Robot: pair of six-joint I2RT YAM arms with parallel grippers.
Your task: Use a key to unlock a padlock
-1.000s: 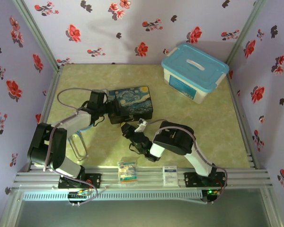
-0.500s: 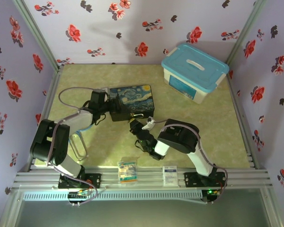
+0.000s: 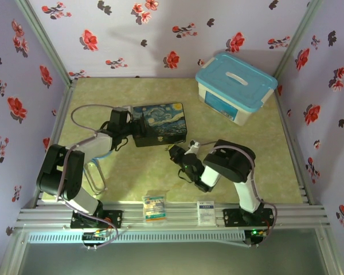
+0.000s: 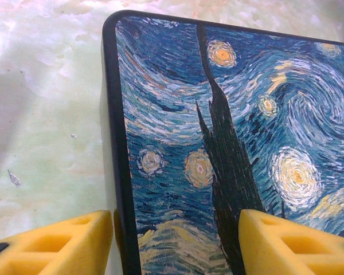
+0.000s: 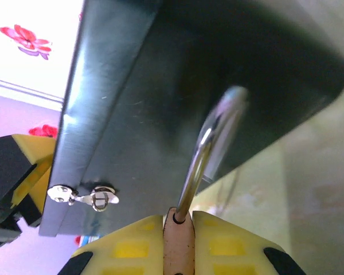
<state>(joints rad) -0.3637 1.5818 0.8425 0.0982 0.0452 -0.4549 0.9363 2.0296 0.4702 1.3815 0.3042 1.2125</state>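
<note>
Brass padlock pinched beside painted tin
Yellow right gripper fingers clamp its body, thin silver shackle curving; left gripper fingers spread over the glossy tin.

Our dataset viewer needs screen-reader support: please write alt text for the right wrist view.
The right gripper clamps a small brass-coloured padlock between its yellow fingers, the thin silver shackle rising, blurred, against the dark side wall of a black metal tin. A small silver clasp sits low on that wall, at left.
</note>
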